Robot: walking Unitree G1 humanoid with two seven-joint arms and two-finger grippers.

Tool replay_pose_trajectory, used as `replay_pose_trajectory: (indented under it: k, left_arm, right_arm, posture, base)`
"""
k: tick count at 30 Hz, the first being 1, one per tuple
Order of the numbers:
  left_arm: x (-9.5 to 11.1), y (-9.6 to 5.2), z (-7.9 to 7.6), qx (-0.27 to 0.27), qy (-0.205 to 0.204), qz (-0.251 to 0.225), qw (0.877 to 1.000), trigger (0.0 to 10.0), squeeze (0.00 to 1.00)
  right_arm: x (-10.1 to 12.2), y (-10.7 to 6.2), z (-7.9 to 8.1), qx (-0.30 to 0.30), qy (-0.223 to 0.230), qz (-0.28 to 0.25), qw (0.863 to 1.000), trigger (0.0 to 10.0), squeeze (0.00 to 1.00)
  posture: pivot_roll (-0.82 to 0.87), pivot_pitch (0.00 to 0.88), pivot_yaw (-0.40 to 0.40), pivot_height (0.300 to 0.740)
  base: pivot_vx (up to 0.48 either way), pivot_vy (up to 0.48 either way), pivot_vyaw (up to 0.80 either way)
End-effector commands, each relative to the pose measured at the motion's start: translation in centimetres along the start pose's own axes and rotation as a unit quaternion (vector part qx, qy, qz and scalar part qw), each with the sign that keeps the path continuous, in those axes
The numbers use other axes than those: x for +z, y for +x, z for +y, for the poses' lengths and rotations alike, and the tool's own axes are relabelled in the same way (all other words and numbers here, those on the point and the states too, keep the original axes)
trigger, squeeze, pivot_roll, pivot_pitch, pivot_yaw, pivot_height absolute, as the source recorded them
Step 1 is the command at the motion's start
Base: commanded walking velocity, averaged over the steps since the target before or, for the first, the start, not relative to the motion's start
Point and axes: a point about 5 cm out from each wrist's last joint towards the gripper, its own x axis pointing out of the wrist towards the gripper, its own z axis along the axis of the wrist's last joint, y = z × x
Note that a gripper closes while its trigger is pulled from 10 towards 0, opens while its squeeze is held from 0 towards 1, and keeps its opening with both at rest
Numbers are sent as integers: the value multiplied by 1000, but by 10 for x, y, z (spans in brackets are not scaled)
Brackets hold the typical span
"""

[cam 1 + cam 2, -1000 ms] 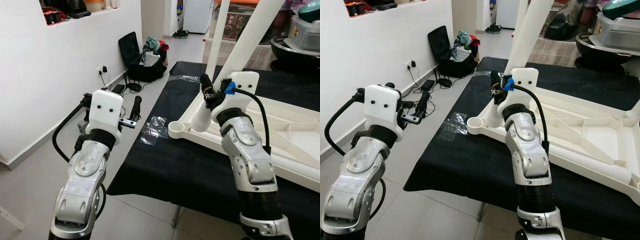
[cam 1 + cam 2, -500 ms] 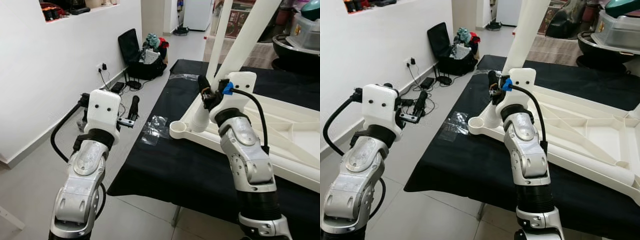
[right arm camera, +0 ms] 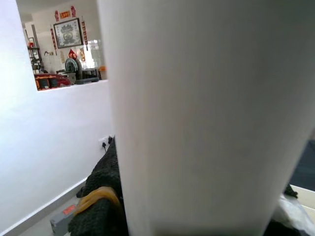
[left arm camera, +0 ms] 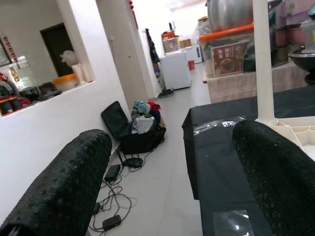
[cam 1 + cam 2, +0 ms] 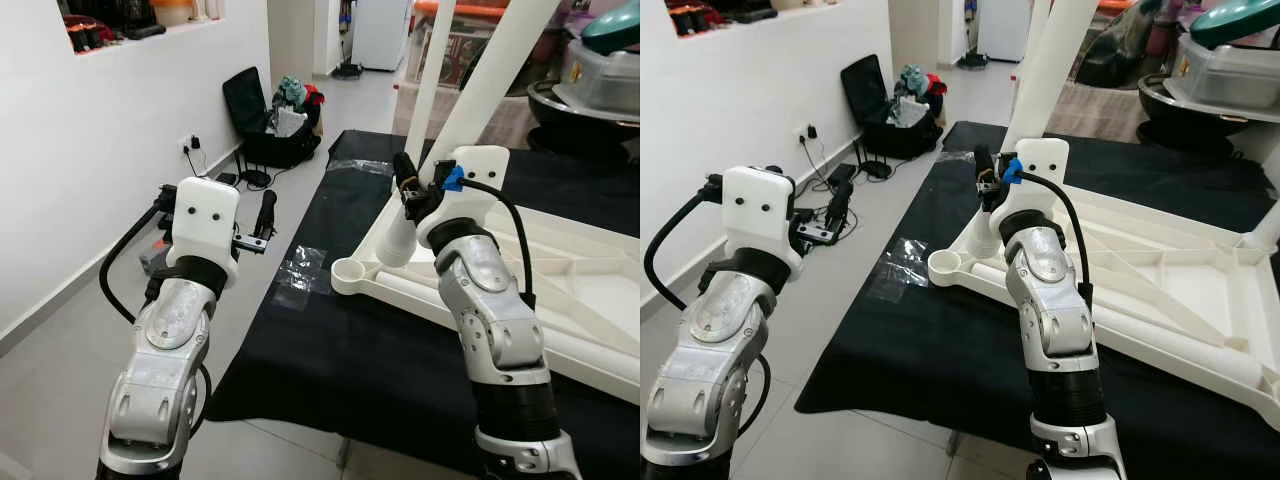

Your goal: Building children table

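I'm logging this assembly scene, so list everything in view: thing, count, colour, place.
table top: one, white, upside down on the black cloth
table legs: two, white, one standing up from the top's far-left corner, the other held by the right gripper
empty leg socket: one, white, at the top's nearest corner
cloth: one, black, under the top
clear tape: two patches, on the cloth's left edge
open suitcase: one, black, on the floor by the wall
left gripper: black fingers open, raised over the floor
right gripper: black fingers at the near leg's base

A box in the background has a printed label with Chinese characters.
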Motion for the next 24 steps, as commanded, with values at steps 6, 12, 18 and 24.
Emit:
replay_pose_trajectory:
  k: [6, 12, 18, 24]
  left_arm:
    - [-4, -4, -5, -12, 8, 10, 1000, 10000, 0]
    - [-7, -4, -5, -14, 16, 16, 1000, 10000, 0]
    - [-9, -5, -2, 0, 8, 22, 1000, 10000, 0]
    - [-13, -7, -1, -2, -2, 36, 999, 10000, 0]
  right_arm:
    - [4, 1, 1, 0, -1, -4, 1000, 10000, 0]
    - [5, 1, 1, -1, 1, -7, 1000, 10000, 0]
    - [7, 2, -1, -3, 4, -10, 1000, 10000, 0]
    - [7, 8, -2, 41, 34, -2, 999, 10000, 0]
  posture:
    - [59, 83, -51, 740]
    - [60, 85, -50, 740]
    - [60, 86, -51, 740]
    - [66, 93, -55, 740]
  base:
    - [379, 0, 0]
    - [310, 0, 0]
    - [0, 0, 0]
    - [0, 0, 0]
